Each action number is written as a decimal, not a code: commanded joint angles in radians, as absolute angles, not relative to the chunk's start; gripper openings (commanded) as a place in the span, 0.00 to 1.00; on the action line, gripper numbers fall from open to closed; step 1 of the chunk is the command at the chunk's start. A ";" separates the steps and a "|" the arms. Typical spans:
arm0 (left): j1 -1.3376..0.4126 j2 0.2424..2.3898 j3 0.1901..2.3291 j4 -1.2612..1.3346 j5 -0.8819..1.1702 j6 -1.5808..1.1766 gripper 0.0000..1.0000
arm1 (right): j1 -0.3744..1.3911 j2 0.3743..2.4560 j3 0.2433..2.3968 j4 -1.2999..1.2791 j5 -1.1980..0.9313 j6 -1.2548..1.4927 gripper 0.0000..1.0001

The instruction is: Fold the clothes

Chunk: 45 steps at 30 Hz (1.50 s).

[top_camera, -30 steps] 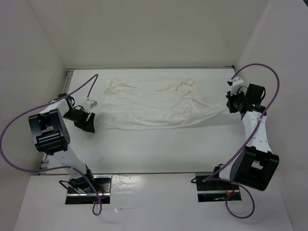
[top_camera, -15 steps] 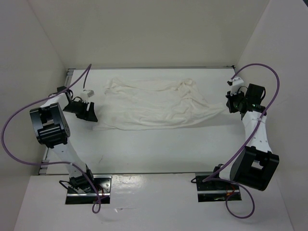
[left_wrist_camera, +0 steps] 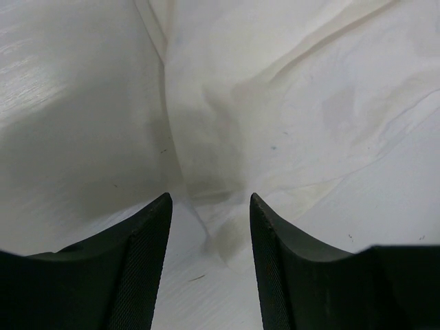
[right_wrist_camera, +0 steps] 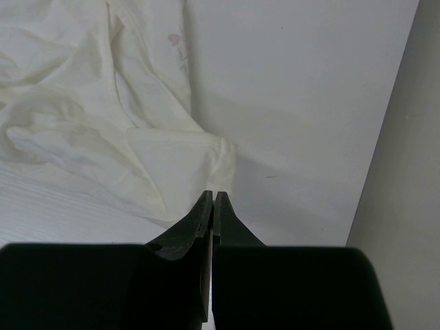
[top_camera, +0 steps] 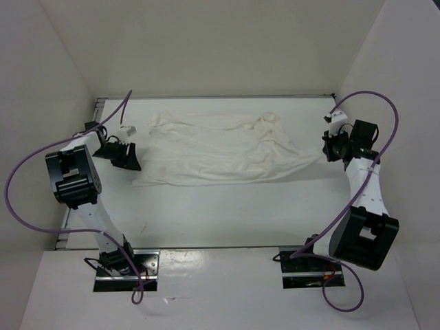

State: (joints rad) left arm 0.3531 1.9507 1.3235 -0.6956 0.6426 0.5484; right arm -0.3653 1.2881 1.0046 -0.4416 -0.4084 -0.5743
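- Since one second ago, the left fingers (top_camera: 128, 156) have travelled away from the near edge and closer to the left end of the clothes (top_camera: 220, 148). The garment and the right arm sit as before.
- Left fingers: these stand partly apart with nothing between them. In the left wrist view, the wrinkled left edge of the garment lies on the worktop (top_camera: 227, 213) just past the tips, in line with the gap.
- Right fingers (right_wrist_camera: 206, 213): these are pressed fully together at the right end of the garment. A folded corner of cloth sits right at the tips. Whether any fabric is pinched cannot be told.
- Clothes: one white garment is spread flat and creased across the middle and far part of the worktop. It runs left to right between both arms.
- Far side: a bunched ridge of cloth stands in the far-right part of the garment. Its right end tapers to a point toward the right fingers.
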 commanded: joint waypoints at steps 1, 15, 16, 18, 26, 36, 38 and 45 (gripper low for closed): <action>0.344 1.945 1.359 -0.704 0.658 0.583 0.56 | -0.374 1.292 0.992 -0.408 -0.428 -0.577 0.00; 0.334 1.963 1.350 -0.695 0.597 0.574 0.55 | -0.374 1.255 0.992 -0.408 -0.446 -0.577 0.00; 0.334 1.963 1.350 -0.695 0.597 0.574 0.55 | -0.374 1.255 0.983 -0.408 -0.446 -0.577 0.00; 0.334 1.973 1.350 -0.695 0.609 0.574 0.55 | -0.374 1.255 0.983 -0.417 -0.446 -0.577 0.00; 0.316 2.014 1.359 -0.706 0.640 0.574 0.45 | -0.374 1.255 0.983 -0.417 -0.446 -0.577 0.00; 0.316 2.005 1.368 -0.724 0.649 0.574 0.31 | -0.374 1.255 0.983 -0.417 -0.446 -0.577 0.00; 0.316 1.996 1.377 -0.735 0.640 0.574 0.31 | -0.374 1.255 0.983 -0.417 -0.446 -0.577 0.00; 0.316 1.931 1.378 -0.756 0.630 0.574 0.29 | -0.374 1.255 0.974 -0.417 -0.446 -0.577 0.00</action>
